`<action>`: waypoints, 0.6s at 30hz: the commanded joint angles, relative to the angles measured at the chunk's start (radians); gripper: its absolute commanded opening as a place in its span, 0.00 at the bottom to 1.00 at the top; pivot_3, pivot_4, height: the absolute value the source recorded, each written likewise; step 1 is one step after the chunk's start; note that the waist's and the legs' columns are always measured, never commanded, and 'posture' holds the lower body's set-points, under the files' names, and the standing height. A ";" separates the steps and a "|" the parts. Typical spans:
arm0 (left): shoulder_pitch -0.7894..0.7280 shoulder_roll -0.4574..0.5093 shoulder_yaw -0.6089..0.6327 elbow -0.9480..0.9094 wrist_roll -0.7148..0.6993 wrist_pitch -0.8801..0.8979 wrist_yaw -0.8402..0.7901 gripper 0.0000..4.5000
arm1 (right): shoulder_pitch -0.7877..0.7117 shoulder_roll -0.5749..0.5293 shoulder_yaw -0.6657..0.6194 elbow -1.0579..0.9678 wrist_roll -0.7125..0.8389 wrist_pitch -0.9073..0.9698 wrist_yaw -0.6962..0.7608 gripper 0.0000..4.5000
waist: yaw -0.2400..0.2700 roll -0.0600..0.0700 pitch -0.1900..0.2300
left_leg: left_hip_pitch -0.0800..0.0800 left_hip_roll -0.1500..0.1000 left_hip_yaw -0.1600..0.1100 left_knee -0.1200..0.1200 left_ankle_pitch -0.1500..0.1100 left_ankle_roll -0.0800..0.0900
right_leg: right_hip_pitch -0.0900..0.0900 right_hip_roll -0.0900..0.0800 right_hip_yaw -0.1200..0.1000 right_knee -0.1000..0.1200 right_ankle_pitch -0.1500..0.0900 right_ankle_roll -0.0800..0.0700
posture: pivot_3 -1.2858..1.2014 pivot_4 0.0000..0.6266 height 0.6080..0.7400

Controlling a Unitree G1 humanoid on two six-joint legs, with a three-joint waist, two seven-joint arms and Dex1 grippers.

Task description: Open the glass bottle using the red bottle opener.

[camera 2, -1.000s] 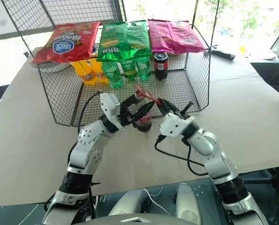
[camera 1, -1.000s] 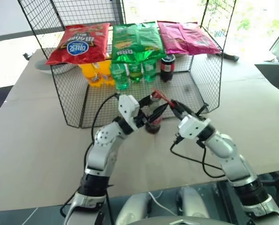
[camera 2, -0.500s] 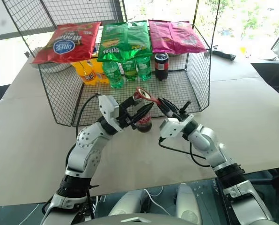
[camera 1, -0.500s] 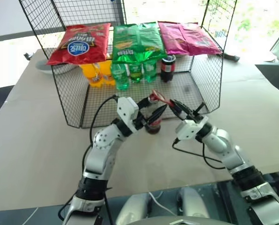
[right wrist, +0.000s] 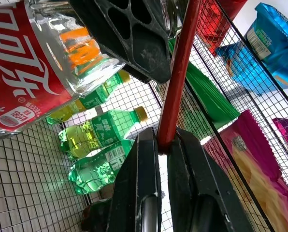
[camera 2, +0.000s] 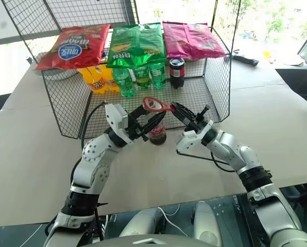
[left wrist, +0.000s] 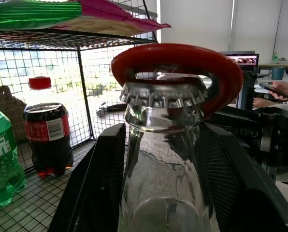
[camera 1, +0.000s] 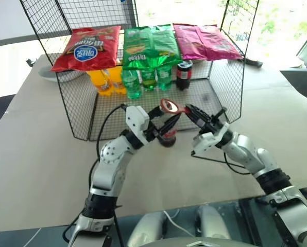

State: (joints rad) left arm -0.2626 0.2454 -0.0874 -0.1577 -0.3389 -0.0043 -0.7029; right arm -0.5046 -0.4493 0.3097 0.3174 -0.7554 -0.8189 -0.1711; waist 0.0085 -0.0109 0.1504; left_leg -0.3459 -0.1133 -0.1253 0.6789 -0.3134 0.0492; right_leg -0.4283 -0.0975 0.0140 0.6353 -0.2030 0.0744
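The glass bottle (camera 1: 168, 136) stands upright on the table just in front of the wire rack, with dark drink low in it and its metal cap (left wrist: 164, 94) on. My left gripper (camera 1: 164, 124) is shut on the bottle's neck, one black finger (left wrist: 98, 183) on either side. The red bottle opener (camera 1: 170, 107) has its ring (left wrist: 178, 60) lying flat around and just above the cap. My right gripper (camera 1: 195, 114) is shut on the opener's slim handle (right wrist: 177, 92), coming in from the right of the bottle.
A wire mesh rack (camera 1: 79, 110) stands behind the bottle, holding green soda bottles (camera 1: 143, 80), orange bottles (camera 1: 104, 81) and a dark plastic cola bottle (camera 1: 184, 74), with chip bags (camera 1: 151, 45) on top. The tan table (camera 1: 40, 149) stretches out on both sides. A person's hand with a phone (left wrist: 279, 89) shows far off.
My right wrist has rolled, turning the opener's ring from tilted to lying flat over the bottle's cap. The left gripper and bottle have stayed put.
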 commanded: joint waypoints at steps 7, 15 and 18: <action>-0.003 -0.007 -0.023 0.022 0.013 0.004 -0.004 0.42 | -0.076 -0.075 -0.004 -0.005 0.009 -0.073 0.020 0.00 | 0.000 0.000 0.000 | 0.000 0.000 0.001 0.000 0.000 0.000 | 0.000 0.001 0.001 -0.001 0.000 0.000 | 0.52 0.24 1.00; 0.001 -0.006 -0.023 0.022 0.011 0.008 -0.009 0.42 | -0.125 -0.134 -0.036 -0.054 0.029 -0.073 0.050 0.00 | 0.003 0.000 0.000 | 0.000 0.001 0.001 -0.002 0.000 0.000 | 0.000 0.001 0.001 -0.002 0.000 0.000 | 0.52 0.24 1.00; 0.001 -0.007 -0.024 0.021 0.011 0.011 -0.009 0.42 | -0.137 -0.156 -0.048 -0.072 0.031 -0.071 0.059 0.00 | 0.004 0.000 0.000 | 0.000 0.001 0.001 -0.002 0.000 0.000 | 0.000 0.001 0.001 -0.003 0.000 0.000 | 0.52 0.24 1.00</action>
State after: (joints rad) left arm -0.2681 0.2368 -0.0896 -0.1520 -0.3392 -0.0082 -0.7122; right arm -0.5988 -0.5918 0.3120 0.3122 -0.7497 -0.8778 -0.1019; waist 0.0129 -0.0112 0.1507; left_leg -0.3462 -0.1126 -0.1240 0.6768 -0.3134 0.0492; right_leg -0.4286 -0.0969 0.0152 0.6322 -0.2029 0.0744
